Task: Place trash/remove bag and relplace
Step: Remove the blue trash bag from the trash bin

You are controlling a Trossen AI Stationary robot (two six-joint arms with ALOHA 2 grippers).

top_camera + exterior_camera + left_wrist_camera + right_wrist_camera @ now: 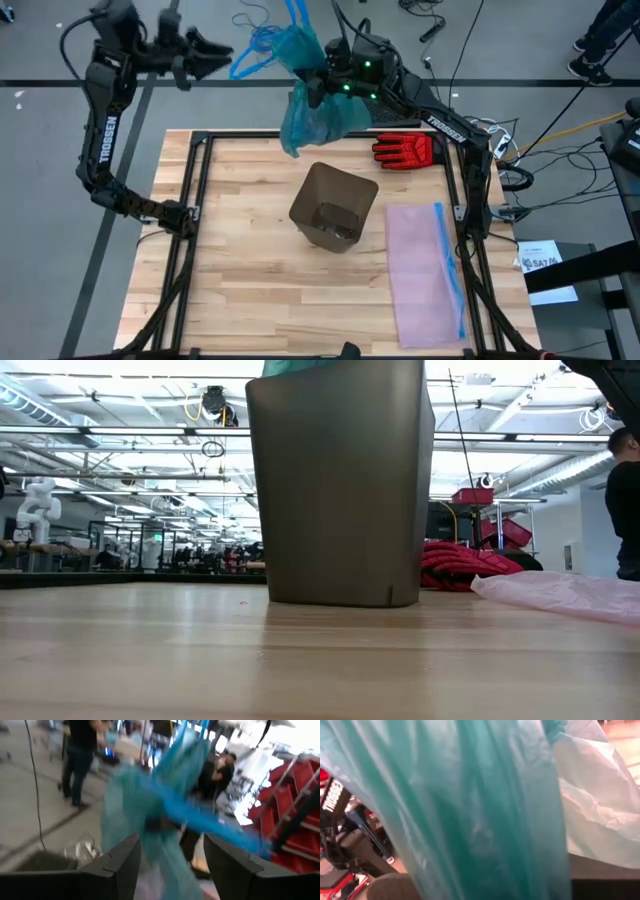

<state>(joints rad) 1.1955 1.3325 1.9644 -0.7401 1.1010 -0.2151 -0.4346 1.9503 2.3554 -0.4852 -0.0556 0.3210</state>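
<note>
The teal bag [318,118] is in the air over the table's far edge, clear of the brown bin [335,205], with its blue tie handles [262,42] trailing toward the left arm. My right gripper [322,84] is shut on the bag. Its wrist view is filled with teal plastic [470,810], which hides its fingers. My left gripper [224,50] is open, high beyond the far left corner, a short way from the handles. The blurred bag [160,815] shows ahead of its fingers. The bin stands upright mid-table. No trash shows plainly. My right gripper holds the bag at its gathered upper part [308,88], just below the tie handles, reaching in level from the table's right side. Plastic wraps over the fingers, so the kind of hold is hidden. The bag is lifted clear and its body hangs below the gripper.
A red glove [404,150] lies near the far right corner. The pale pink bag [425,272] with its blue strip lies flat along the right side. In the low view the bin [340,480] stands in front of the glove [465,565]. People stand beyond the table.
</note>
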